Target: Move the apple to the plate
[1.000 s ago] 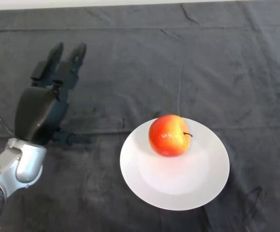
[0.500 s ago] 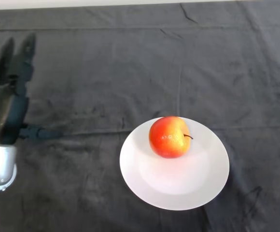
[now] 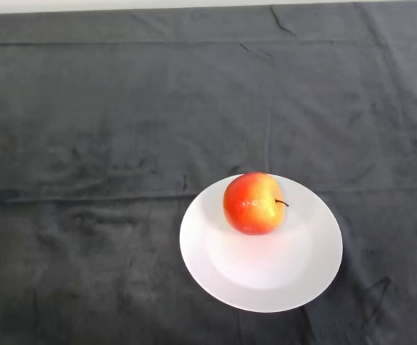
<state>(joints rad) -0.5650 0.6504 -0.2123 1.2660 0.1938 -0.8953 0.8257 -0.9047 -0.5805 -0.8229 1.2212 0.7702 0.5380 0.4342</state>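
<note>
A red and yellow apple (image 3: 253, 203) with a short dark stem lies on a round white plate (image 3: 266, 277) in the lower middle of the head view, toward the plate's far left part. The plate rests on the dark cloth (image 3: 122, 129) that covers the table.
The pale far edge of the table (image 3: 86, 6) runs along the top of the view. The cloth has creases across its middle and near the top right.
The hand and arm moved left and out of the view. The apple and the plate have stayed where they were.
</note>
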